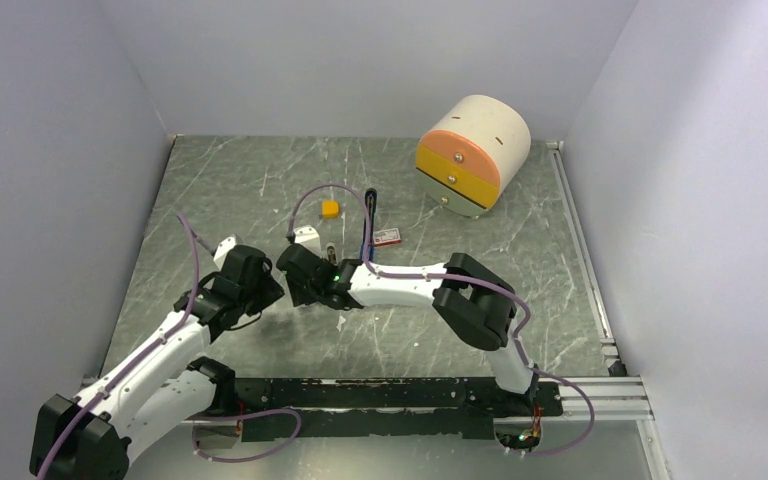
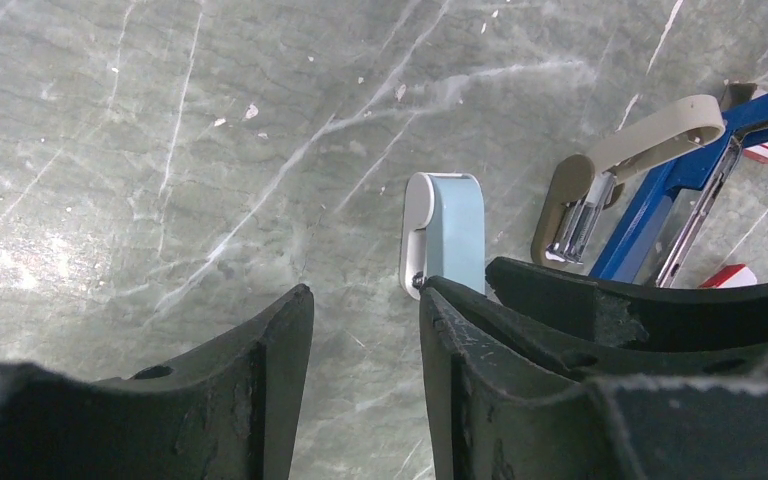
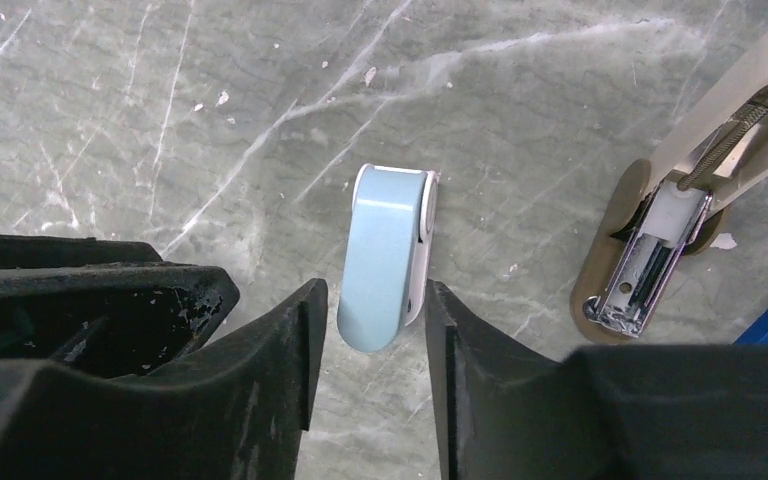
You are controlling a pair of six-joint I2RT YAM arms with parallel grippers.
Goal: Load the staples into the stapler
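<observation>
A small light-blue and white stapler (image 3: 388,252) lies on the marble floor, its near end just between the fingertips of my right gripper (image 3: 370,290), which is open and not closed on it. My left gripper (image 2: 365,290) stands open right beside it on the left, with only bare floor between its fingers. In the top view, the right gripper (image 1: 303,265) and the left gripper (image 1: 278,272) meet near the middle. A beige stapler (image 3: 660,215) lies swung open to the right, its metal magazine showing. The box of staples is in view.
A blue stapler (image 2: 695,175) lies beyond the beige one. A small red-and-white box (image 1: 388,237) and an orange-yellow block (image 1: 330,208) sit nearby. A round cream container with orange and yellow drawers (image 1: 472,155) stands at the back right. Walls enclose the floor.
</observation>
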